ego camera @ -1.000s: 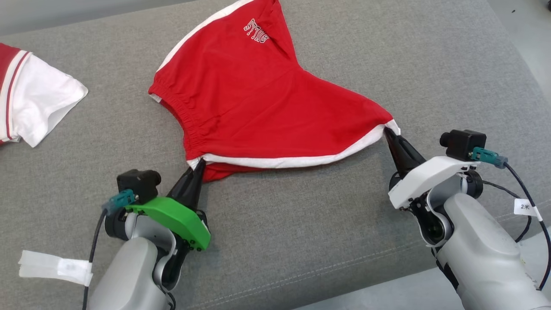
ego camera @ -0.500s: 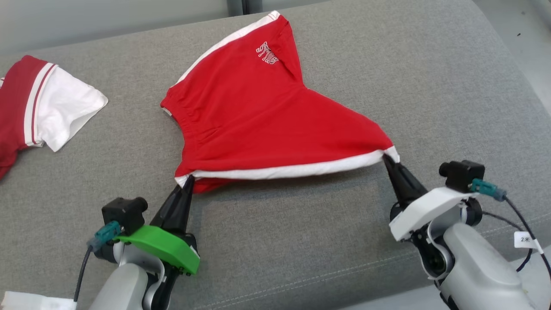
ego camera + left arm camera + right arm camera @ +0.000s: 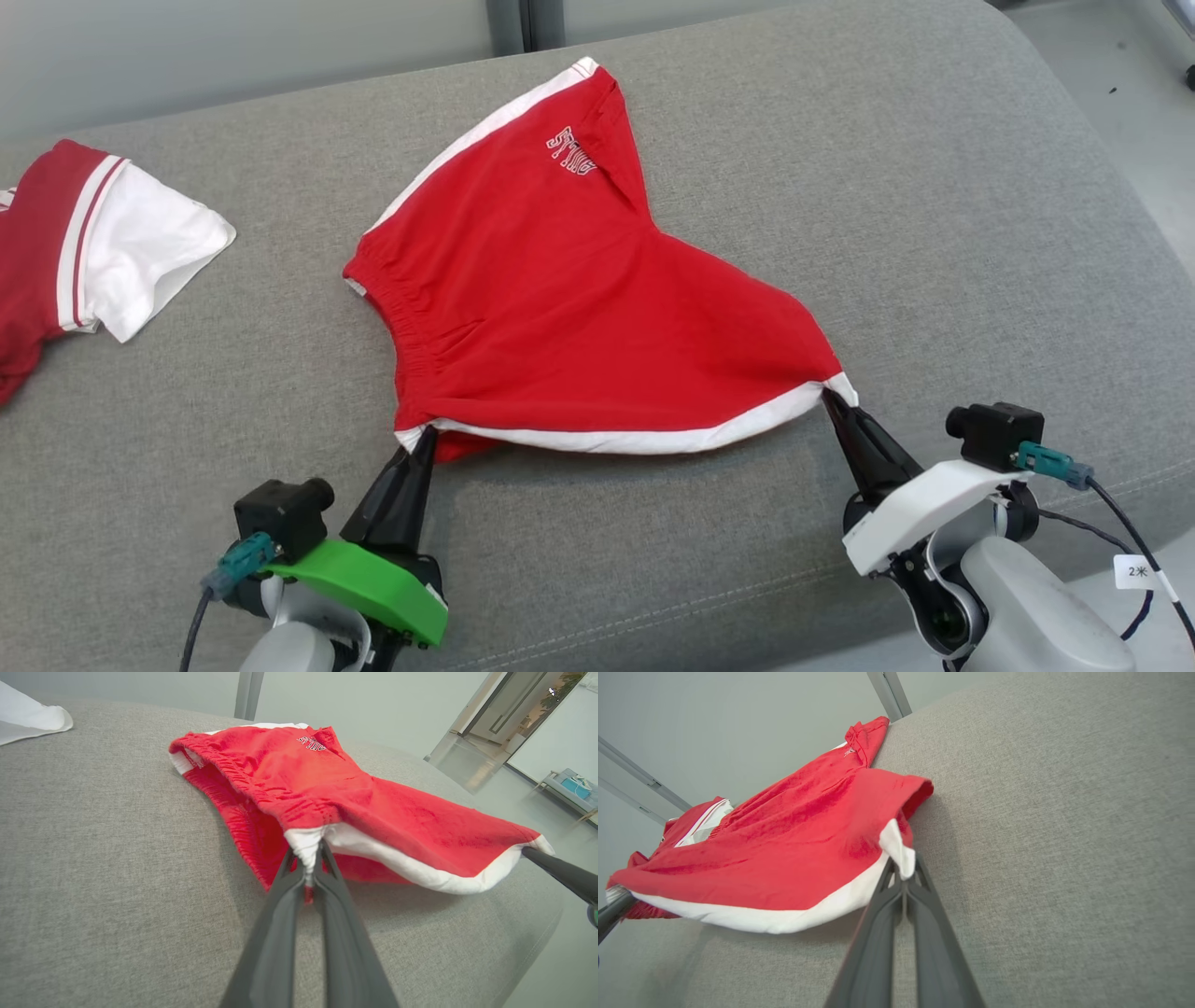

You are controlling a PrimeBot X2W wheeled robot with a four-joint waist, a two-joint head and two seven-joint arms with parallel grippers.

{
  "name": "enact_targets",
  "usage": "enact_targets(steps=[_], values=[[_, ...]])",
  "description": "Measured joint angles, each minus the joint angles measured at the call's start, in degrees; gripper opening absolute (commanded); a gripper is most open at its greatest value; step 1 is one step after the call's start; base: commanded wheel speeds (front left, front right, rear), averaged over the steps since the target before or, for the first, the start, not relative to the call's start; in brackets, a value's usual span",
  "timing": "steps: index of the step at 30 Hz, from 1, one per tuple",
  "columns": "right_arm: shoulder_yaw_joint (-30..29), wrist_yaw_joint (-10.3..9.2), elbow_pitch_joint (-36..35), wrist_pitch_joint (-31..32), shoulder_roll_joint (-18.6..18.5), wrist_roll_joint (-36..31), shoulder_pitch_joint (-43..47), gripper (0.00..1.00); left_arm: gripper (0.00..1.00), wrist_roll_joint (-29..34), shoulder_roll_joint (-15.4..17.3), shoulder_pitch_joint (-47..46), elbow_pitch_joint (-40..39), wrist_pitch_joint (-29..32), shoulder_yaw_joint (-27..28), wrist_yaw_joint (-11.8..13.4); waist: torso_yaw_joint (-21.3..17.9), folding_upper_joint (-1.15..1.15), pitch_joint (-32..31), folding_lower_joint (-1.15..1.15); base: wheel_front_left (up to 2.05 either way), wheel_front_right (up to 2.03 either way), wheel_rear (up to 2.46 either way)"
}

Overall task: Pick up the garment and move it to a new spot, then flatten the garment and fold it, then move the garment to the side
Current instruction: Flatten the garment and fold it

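The garment point(image 3: 579, 308) is a pair of red shorts with white trim and a small white print, spread on the grey cushion point(image 3: 840, 168). My left gripper point(image 3: 425, 439) is shut on the white-trimmed near-left corner of the garment point(image 3: 327, 798); the pinch shows in the left wrist view as the left gripper point(image 3: 306, 854) clamping white hem. My right gripper point(image 3: 829, 399) is shut on the near-right corner, seen up close as the right gripper point(image 3: 903, 868) biting the white edge of the garment point(image 3: 784, 849). The white hem hangs stretched between the two corners, slightly off the cushion.
A second piece of clothing, red and white point(image 3: 103, 252), lies at the cushion's far left. The cushion's front edge point(image 3: 709, 607) runs just before my wrists, and floor point(image 3: 1120, 121) lies beyond its right side. A wall stands behind the cushion.
Both grippers have pulled the garment's hem nearer to me, keeping their grip. The head camera has also shifted, so more of the cushion's back edge and wall now shows.
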Motion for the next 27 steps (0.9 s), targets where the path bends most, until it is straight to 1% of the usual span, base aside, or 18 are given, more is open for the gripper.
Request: enact_targets(steps=[5,14,22,27], values=[[-0.1,0.0,-0.9,0.0,-1.1,-0.1,0.0,0.0,0.0,2.0,-0.1,0.4,-1.0,0.0,-0.6,0.0,-0.1,0.0,-0.2,0.0,0.0,0.0,0.0],[-0.5,0.0,-2.0,-0.1,-2.0,-0.1,3.0,0.0,0.0,2.8,0.0,4.9,-2.3,0.0,1.3,0.0,0.4,0.0,0.0,0.0,0.0,0.0,0.0],[-0.3,0.0,-2.4,-0.1,-1.9,-0.2,3.1,0.0,0.0,4.1,-0.1,4.9,-3.0,0.0,0.5,0.0,0.4,0.0,0.3,0.0,0.0,0.0,0.0],[-0.3,0.0,-3.5,-0.1,-2.0,-1.3,2.0,0.0,0.0,4.1,-0.8,4.1,-4.2,0.0,-0.1,0.0,0.4,0.0,0.1,0.0,0.0,0.0,0.0]])
